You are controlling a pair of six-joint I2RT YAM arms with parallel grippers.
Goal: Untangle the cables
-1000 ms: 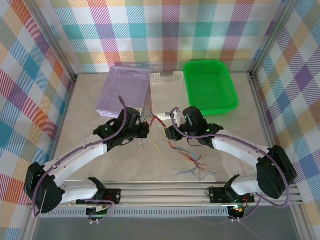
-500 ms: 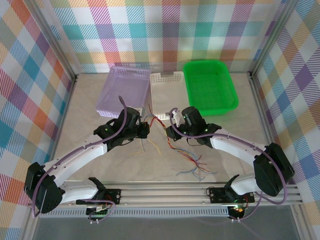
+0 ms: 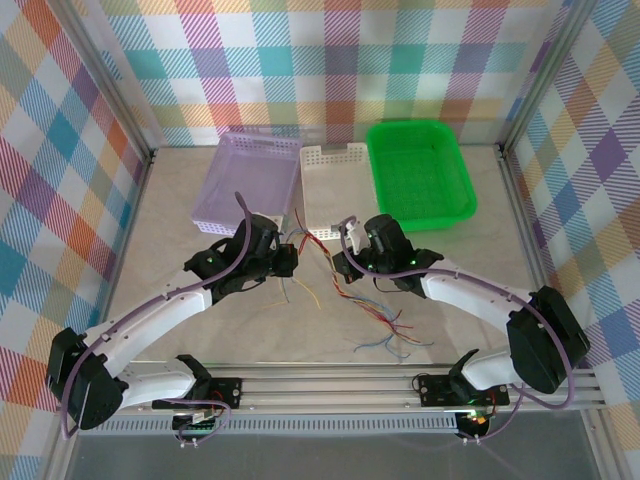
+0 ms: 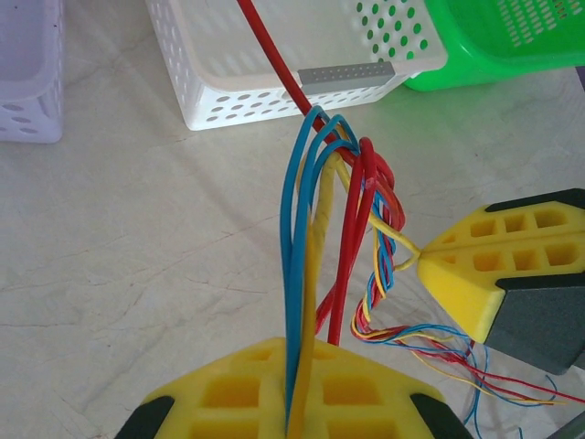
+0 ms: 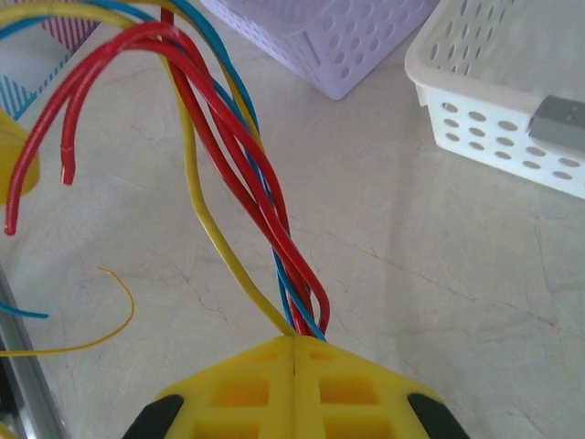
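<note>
White arm shells [image 3: 165, 305], black joints [image 3: 545, 345], purple-grey cables [image 3: 246, 230] along them, left claw [image 4: 292, 366] and right claw [image 5: 294, 366] with yellow grid-moulded fingers [image 5: 238, 393]

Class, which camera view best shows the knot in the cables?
The left wrist view: the knot sits mid-frame, each coloured strand distinct. The right wrist view shows the cables twisting toward its top edge; in top external the knot is a tiny red speck.

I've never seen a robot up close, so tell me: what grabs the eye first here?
A tangle of red, blue and yellow cables is strung mid-table between the left fingers and the right fingers, both yellow and shut on it. Behind stand a purple basket, a white basket and a vivid green basket, against loud plaid walls.
</note>
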